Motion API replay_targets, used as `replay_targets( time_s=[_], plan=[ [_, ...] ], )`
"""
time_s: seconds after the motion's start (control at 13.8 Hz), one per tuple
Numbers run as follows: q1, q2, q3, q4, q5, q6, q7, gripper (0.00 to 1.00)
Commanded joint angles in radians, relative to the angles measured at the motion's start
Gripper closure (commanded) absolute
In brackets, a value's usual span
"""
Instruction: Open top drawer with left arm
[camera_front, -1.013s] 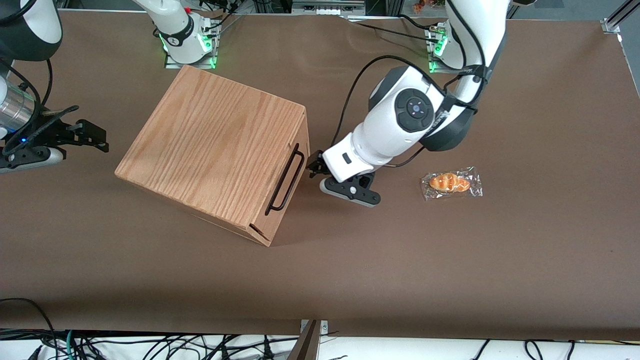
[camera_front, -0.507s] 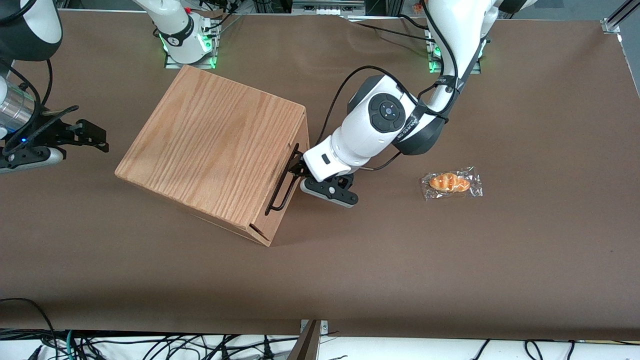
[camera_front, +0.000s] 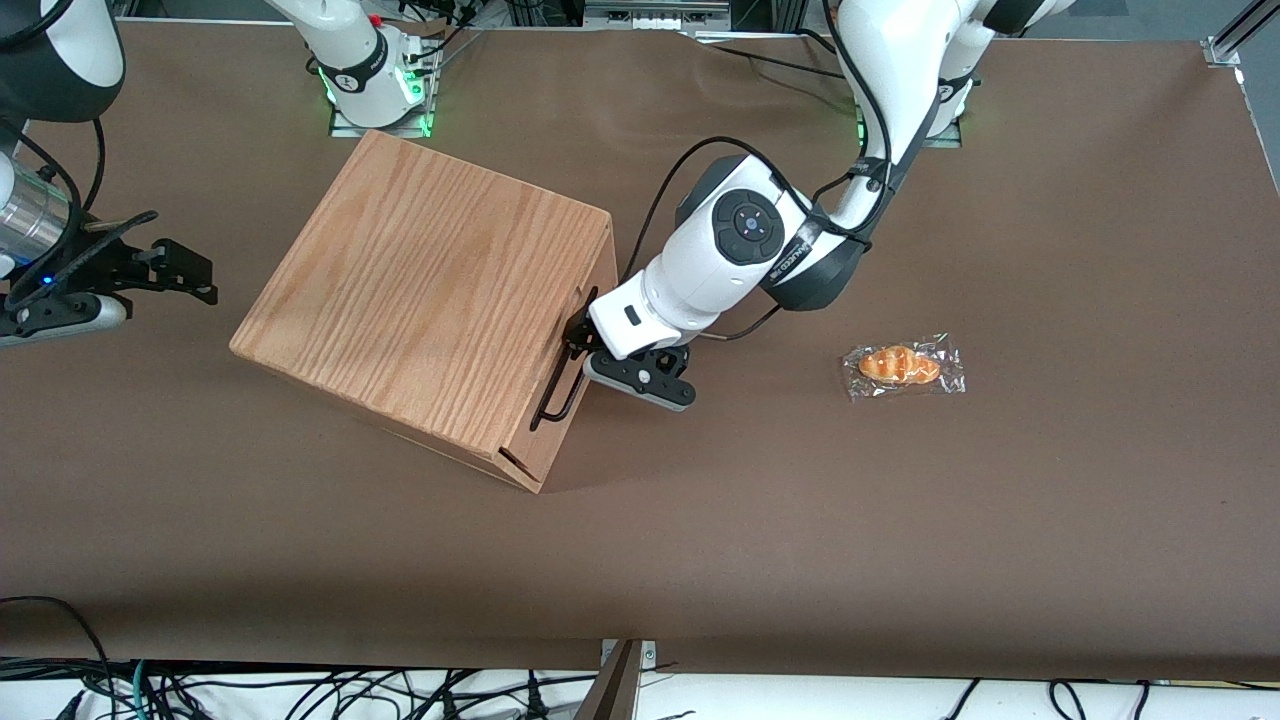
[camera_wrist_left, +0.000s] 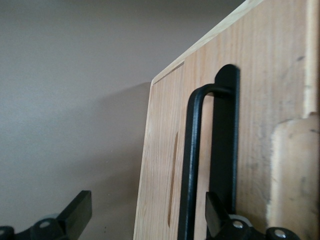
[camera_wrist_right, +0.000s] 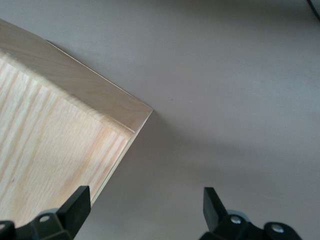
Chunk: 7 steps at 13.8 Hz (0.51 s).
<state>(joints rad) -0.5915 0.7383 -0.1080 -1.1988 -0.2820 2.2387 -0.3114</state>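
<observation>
The wooden box (camera_front: 430, 300) stands on the brown table with its top drawer shut. The drawer front (camera_wrist_left: 260, 100) faces the working arm, and its thin black bar handle (camera_front: 568, 368) runs across it. The white left arm (camera_front: 735, 245) reaches down to the drawer front. My left gripper (camera_front: 578, 345) is open at the handle. In the left wrist view the gripper (camera_wrist_left: 145, 212) straddles the handle bar (camera_wrist_left: 192, 150), which lies between the two fingers close to one fingertip (camera_wrist_left: 215, 212). Nothing is clamped.
A wrapped bread roll (camera_front: 903, 366) lies on the table toward the working arm's end, apart from the arm. The parked arm's gripper (camera_front: 110, 280) hangs at its own end of the table, beside the box. In the right wrist view, a corner of the box (camera_wrist_right: 75, 130) shows.
The left arm has moved toward the drawer front. Its gripper, earlier apart from the box, now has its open fingers around the handle bar. The drawer has not moved.
</observation>
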Motion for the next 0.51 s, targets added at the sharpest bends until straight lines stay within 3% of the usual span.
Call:
replay_targets(
  time_s=[0.0, 0.43],
  plan=[
    [-0.008, 0.013, 0.013, 0.015, -0.023, 0.012, 0.008, 0.00],
    [0.041, 0.006, 0.022, 0.013, -0.013, 0.004, 0.043, 0.00]
  ],
)
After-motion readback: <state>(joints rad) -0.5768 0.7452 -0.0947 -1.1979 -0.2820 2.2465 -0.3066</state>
